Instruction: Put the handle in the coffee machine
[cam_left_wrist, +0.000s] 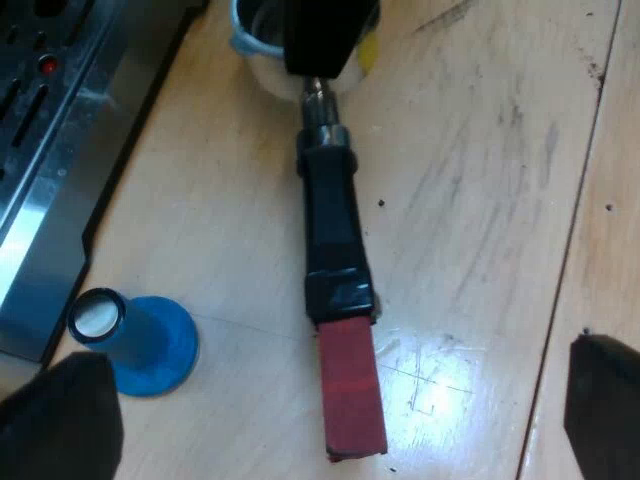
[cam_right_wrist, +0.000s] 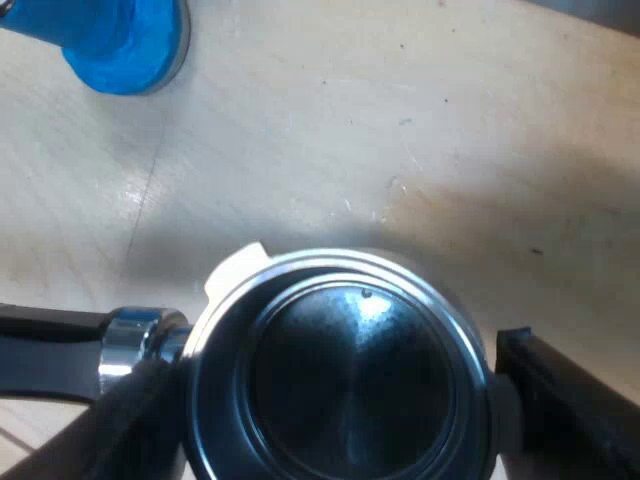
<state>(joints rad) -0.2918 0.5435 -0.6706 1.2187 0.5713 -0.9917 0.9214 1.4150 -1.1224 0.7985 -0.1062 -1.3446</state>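
The holder's dark handle (cam_left_wrist: 335, 250) stretches over the wooden table, and its red end (cam_left_wrist: 350, 400) lies between the wide-apart fingers of my open left gripper (cam_left_wrist: 330, 410). The left fingers do not touch it. At the handle's other end, my right gripper (cam_left_wrist: 320, 40) covers the metal basket. In the right wrist view the basket (cam_right_wrist: 350, 370) sits between the fingers of my right gripper (cam_right_wrist: 340, 400), which press on its rim on both sides. The basket looks empty and shiny inside. I cannot tell whether the holder rests on the table or hangs just above it.
A blue tamper (cam_left_wrist: 140, 340) stands upright on the table beside the espresso machine's base (cam_left_wrist: 50, 150), a short way from the handle. It also shows beyond the basket (cam_right_wrist: 120, 35). Bare wooden table (cam_left_wrist: 480, 200) lies on the handle's other side.
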